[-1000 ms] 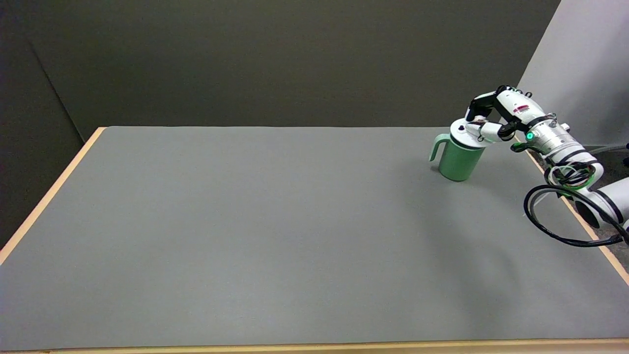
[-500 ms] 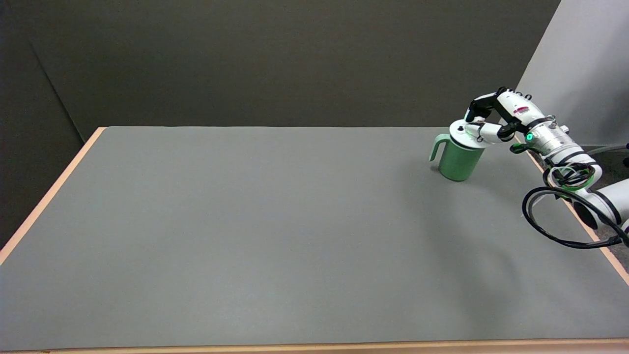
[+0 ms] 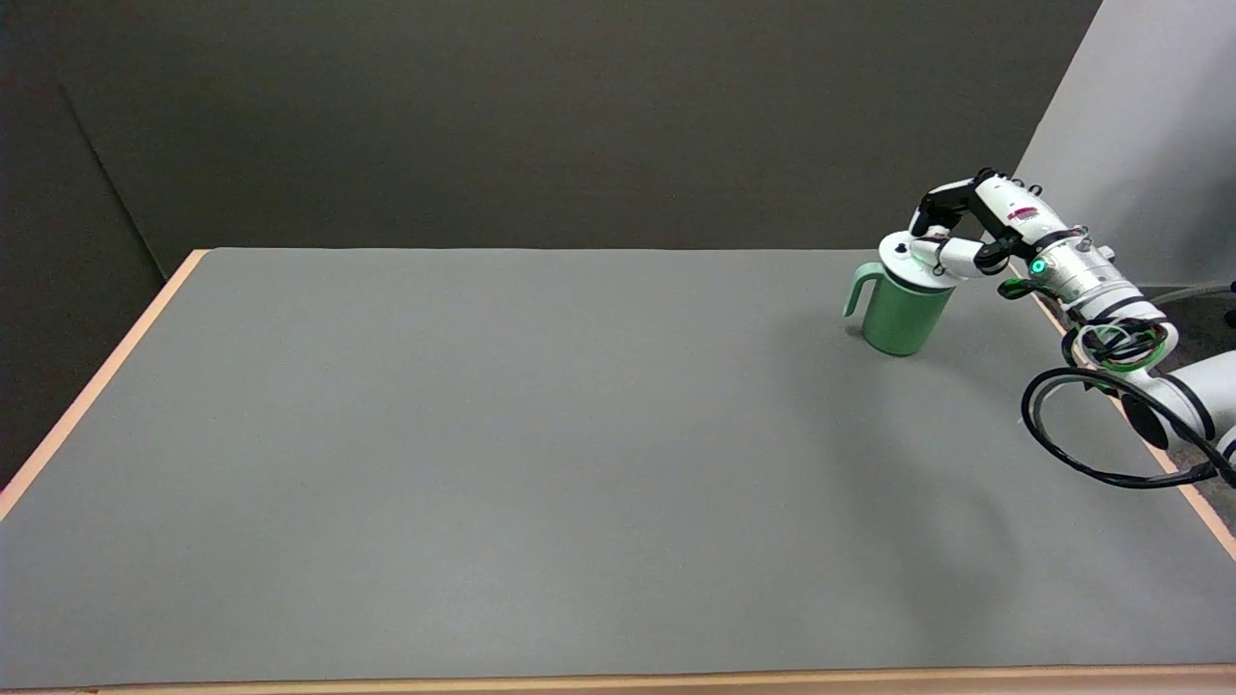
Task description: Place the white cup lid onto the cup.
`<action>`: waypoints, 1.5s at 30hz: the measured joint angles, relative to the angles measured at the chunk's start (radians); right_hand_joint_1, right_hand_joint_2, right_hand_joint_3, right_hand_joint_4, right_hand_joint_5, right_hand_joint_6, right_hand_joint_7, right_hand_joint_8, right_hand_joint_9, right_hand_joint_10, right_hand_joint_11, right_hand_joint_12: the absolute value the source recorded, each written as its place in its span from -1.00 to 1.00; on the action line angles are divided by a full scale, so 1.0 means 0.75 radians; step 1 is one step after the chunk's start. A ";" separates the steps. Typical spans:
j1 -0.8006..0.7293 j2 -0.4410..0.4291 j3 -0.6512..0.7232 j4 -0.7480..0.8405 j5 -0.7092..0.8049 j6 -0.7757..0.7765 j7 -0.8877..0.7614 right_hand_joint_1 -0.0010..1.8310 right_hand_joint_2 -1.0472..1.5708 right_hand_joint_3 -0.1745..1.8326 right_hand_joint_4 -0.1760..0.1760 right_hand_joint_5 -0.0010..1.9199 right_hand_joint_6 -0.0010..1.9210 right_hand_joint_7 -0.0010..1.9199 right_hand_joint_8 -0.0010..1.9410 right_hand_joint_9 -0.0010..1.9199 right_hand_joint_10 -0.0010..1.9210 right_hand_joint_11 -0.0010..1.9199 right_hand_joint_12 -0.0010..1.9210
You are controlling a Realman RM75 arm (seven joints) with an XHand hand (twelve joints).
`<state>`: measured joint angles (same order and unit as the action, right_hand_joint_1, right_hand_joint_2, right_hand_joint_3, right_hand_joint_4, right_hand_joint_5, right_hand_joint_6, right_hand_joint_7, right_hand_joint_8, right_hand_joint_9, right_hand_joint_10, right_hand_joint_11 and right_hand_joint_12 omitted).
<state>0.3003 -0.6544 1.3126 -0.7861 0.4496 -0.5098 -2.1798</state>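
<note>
White round cup lid (image 3: 908,259) sits on the smooth green handled cup (image 3: 898,314), pinched by the robot hand (image 3: 951,232).

No legible text, brand or nr anywhere. Right hand (image 3: 966,232) has a small red-and-dark sticker on its white back, too small/blurred to read. Only other sign: a green indicator light (image 3: 1038,266) glowing at the wrist, w/ no characters on it.
</note>
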 measured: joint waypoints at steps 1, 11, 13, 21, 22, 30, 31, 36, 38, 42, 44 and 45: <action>0.000 0.000 -0.002 -0.001 0.002 0.000 0.000 0.29 0.66 -0.69 0.12 -0.14 0.19 -0.11 0.31 -0.37 0.09 -1.00 0.56; -0.004 -0.001 -0.013 -0.006 0.017 0.000 -0.002 0.29 0.66 -0.69 0.11 -0.14 0.19 -0.11 0.31 -0.37 0.09 -1.00 0.54; -0.006 -0.001 -0.014 -0.006 0.020 0.000 -0.002 0.29 0.66 -0.69 0.11 -0.14 0.19 -0.11 0.31 -0.37 0.09 -1.00 0.54; -0.015 -0.001 -0.018 -0.004 0.025 0.001 -0.003 0.29 0.66 -0.69 0.11 -0.13 0.19 -0.11 0.31 -0.37 0.09 -1.00 0.52; -0.016 -0.001 -0.018 -0.004 0.025 0.001 -0.003 0.29 0.66 -0.69 0.11 -0.13 0.19 -0.11 0.31 -0.37 0.09 -1.00 0.52; -0.024 -0.002 -0.019 -0.001 0.040 0.001 -0.006 0.09 0.65 -0.61 0.21 -0.18 0.33 -0.12 -0.63 -0.33 -0.27 -1.00 0.30; -0.025 -0.002 -0.019 -0.001 0.042 0.001 -0.007 0.09 0.65 -0.61 0.18 -0.18 0.34 -0.12 -0.64 -0.33 -0.30 -1.00 0.29; -0.028 -0.002 -0.019 -0.001 0.048 0.001 -0.010 0.09 0.45 -0.11 0.06 -0.19 -0.78 -0.14 -0.76 -0.30 -0.46 -1.00 0.15; -0.029 -0.002 -0.018 -0.002 0.049 0.001 -0.011 0.08 0.43 -0.06 0.03 -0.20 -0.78 -0.15 -0.77 -0.30 -0.47 -1.00 0.14; -0.031 -0.002 -0.016 -0.004 0.053 -0.004 -0.013 0.07 0.43 -0.09 0.01 -0.22 -0.81 -0.16 -0.79 -0.29 -0.49 -1.00 0.07; -0.032 -0.002 -0.014 -0.006 0.053 -0.010 -0.013 0.05 0.42 -0.07 0.00 -0.27 -0.82 -0.19 -0.80 -0.30 -0.50 -1.00 0.01; -0.032 -0.002 -0.013 -0.007 0.054 -0.013 -0.014 0.04 0.41 -0.07 0.01 -0.28 -0.82 -0.19 -0.80 -0.30 -0.50 -1.00 -0.01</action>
<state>0.2763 -0.6560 1.3029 -0.7910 0.4897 -0.5195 -2.1900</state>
